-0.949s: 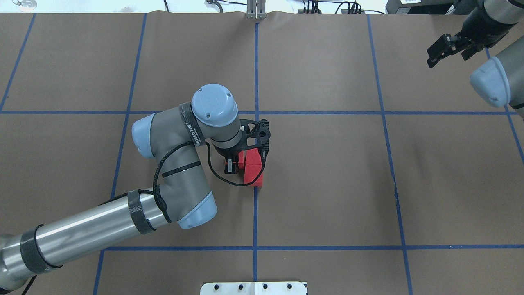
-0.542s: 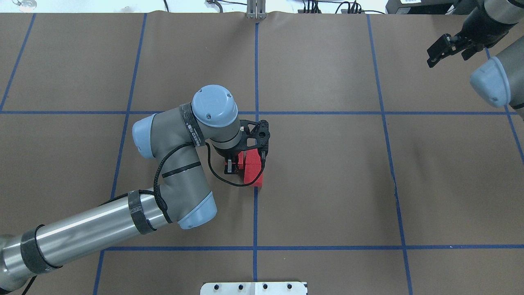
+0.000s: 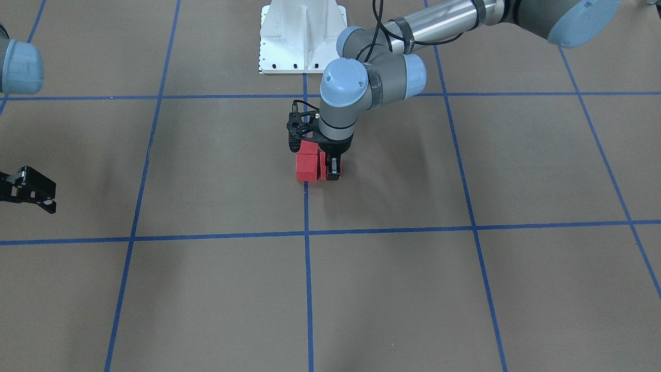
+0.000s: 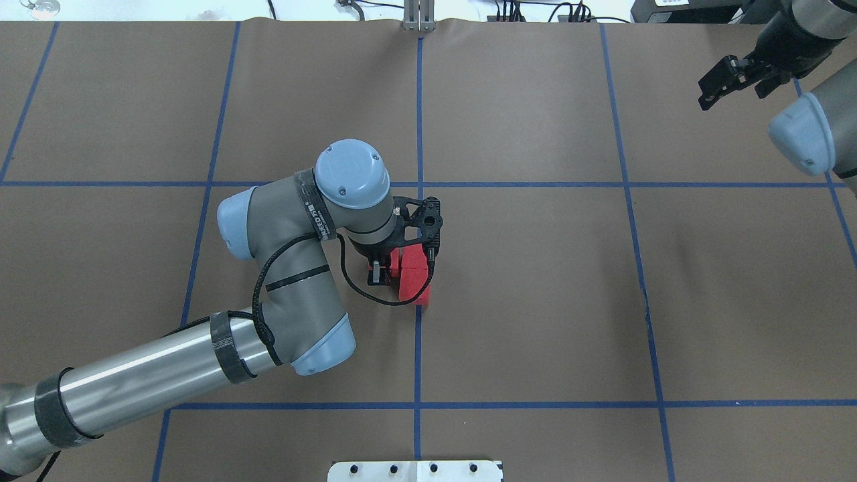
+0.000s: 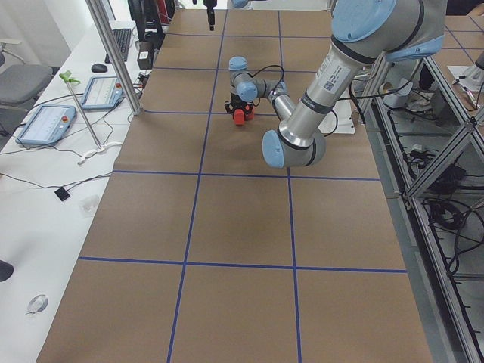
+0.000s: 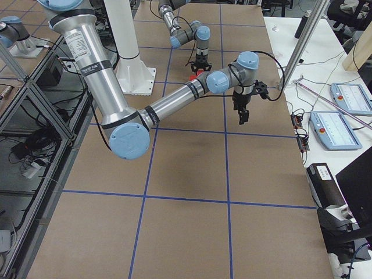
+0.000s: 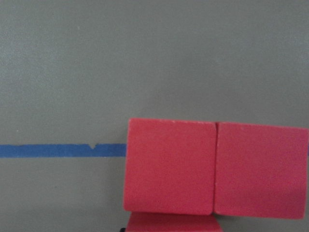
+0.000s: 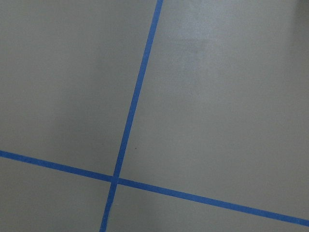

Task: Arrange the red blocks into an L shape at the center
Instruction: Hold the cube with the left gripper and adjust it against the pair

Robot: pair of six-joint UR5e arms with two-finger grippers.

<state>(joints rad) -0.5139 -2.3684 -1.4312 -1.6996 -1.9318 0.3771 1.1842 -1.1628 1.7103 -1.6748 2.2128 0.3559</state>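
Note:
Three red blocks sit together on the brown center floor [image 4: 482,268] at the vertical blue tape line [image 4: 418,348]. Two of them [image 4: 414,258] [image 4: 415,288] lie side by side on the line; they also show in the front view [image 3: 309,149] [image 3: 307,168] and the left wrist view [image 7: 169,166] [image 7: 260,169]. My left gripper [image 4: 385,268] [image 3: 328,168] is down at the floor, shut on the third red block [image 7: 171,224] [image 3: 323,172], which is just beside the pair and makes a corner. My right gripper [image 4: 716,84] [image 3: 31,192] hovers open and empty at the far right.
The white robot base [image 3: 302,36] [image 4: 415,470] stands at the near middle edge. My left arm [image 4: 134,381] lies across the near left of the floor. The right arm's elbow [image 4: 803,134] hangs at the right edge. Side tables with tablets [image 5: 49,121] flank the far side.
The left arm's wrist has hardly moved. The blocks and the right gripper stay where they were.

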